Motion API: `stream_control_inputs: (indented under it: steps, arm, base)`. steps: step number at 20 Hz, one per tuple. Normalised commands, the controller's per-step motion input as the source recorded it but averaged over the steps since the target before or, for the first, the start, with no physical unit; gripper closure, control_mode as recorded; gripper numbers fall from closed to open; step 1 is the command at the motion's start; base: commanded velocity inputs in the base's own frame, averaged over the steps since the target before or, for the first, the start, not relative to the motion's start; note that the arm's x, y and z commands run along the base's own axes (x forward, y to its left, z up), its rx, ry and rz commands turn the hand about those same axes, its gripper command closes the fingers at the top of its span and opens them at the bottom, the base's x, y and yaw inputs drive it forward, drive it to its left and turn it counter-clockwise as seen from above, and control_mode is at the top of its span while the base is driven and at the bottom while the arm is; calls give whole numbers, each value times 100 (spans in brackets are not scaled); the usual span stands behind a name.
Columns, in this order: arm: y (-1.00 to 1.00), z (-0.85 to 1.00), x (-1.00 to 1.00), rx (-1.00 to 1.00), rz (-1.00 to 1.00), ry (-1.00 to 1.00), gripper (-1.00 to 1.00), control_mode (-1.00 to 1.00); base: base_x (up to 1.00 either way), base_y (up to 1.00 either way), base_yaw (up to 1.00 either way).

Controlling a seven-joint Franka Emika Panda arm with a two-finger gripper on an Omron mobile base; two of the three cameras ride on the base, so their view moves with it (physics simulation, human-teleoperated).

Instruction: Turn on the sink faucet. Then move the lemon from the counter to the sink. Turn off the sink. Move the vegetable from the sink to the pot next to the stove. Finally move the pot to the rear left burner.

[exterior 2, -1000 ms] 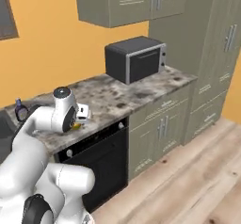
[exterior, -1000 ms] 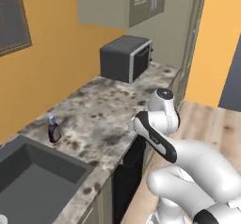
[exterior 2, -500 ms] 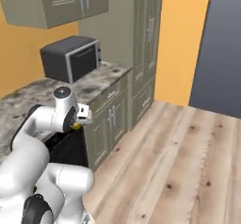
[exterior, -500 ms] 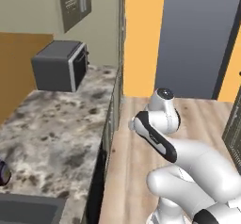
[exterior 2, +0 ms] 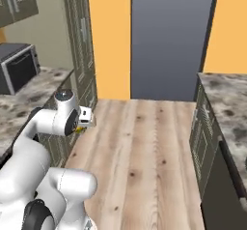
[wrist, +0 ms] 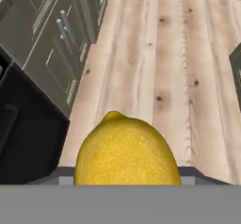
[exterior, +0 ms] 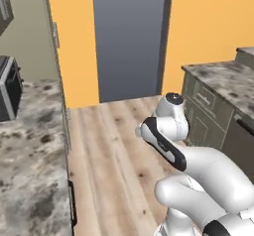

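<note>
One speckled counter [exterior: 30, 150] is seen along the left edge of the left base view, with a dark microwave [exterior: 9, 93] at the far left and the white arm [exterior: 168, 136] at the lower right over a wooden floor [exterior: 109, 146]. In the right base view, the gripper [exterior 2: 83, 126] is seen at centre left, with a trace of yellow at its tip. In the hand view, the lemon [wrist: 127, 155] is seen at bottom centre, gripped in the closed jaws above the floor, with cabinet doors [wrist: 56, 44] at the upper left.

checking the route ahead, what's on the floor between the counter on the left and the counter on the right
Nothing: in the right base view, bare wooden floor runs between the left counter and the right counter, back to a grey door.
</note>
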Motion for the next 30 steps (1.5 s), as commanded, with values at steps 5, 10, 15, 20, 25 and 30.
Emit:
stream_control_inputs:
  steps: [5, 10, 15, 20, 25, 30]
  arm:
    - [0, 0, 0, 0, 0, 0, 100, 100]
    - [0, 0, 0, 0, 0, 0, 100, 100]
    - [0, 0, 0, 0, 0, 0, 100, 100]
    - [0, 0, 0, 0, 0, 0, 100, 100]
    - [0, 0, 0, 0, 0, 0, 100, 100]
    - [0, 0, 0, 0, 0, 0, 100, 100]
  base:
    - [0, -17, -61]
    - [0, -12, -62]
    - [0, -11, -62]
    - [0, -11, -62]
    - [12, -13, -60]
    - [34, -10, -57]
